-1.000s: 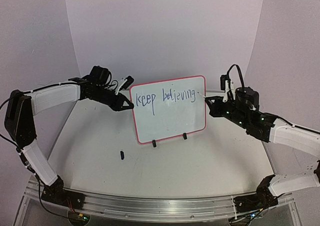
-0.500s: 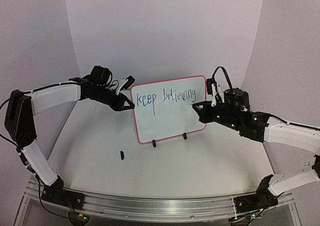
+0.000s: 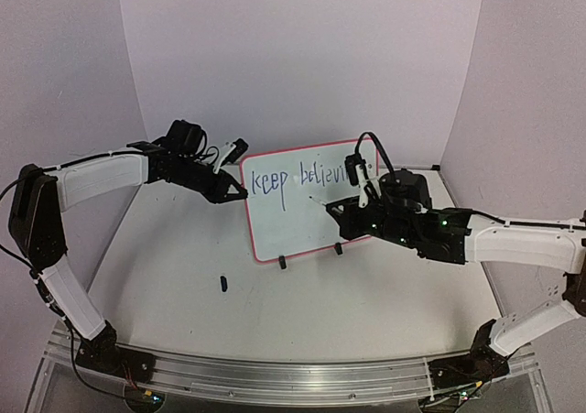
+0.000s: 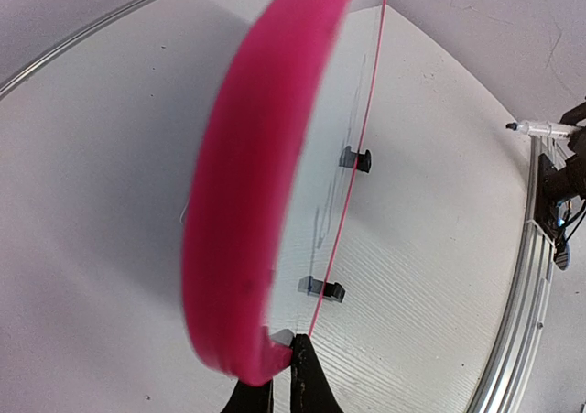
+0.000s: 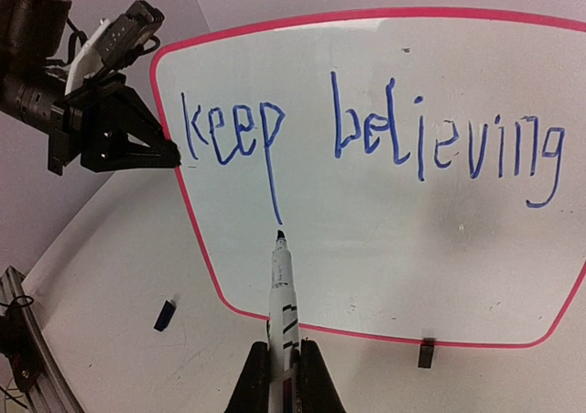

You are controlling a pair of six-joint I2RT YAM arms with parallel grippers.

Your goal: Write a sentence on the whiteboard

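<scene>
The whiteboard [image 3: 298, 230] stands upright on two black clip feet [image 3: 282, 262] at the table's middle, red-bordered. The sentence [image 5: 366, 138] reads "keep believing" in blue along the top; from above, my right arm hides its end. My left gripper [image 3: 236, 193] is shut on the whiteboard's left edge [image 4: 247, 202], its tips [image 4: 282, 344] pinching the red rim. My right gripper [image 5: 284, 349] is shut on a white marker [image 5: 282, 285]. The marker's tip sits just under the tail of the "p" in "keep", in the air in front of the whiteboard's face [image 5: 385, 248], not touching it.
A small dark marker cap [image 3: 222, 283] lies on the table in front of the board's left corner, seen also as the cap [image 5: 164, 315] in the right wrist view. The metal rail [image 3: 275, 372] runs along the near edge. Purple walls close in the back and sides.
My right arm has swept left across the board with the marker, from the end of "believing" to below "keep". The left arm and the board have not moved.
</scene>
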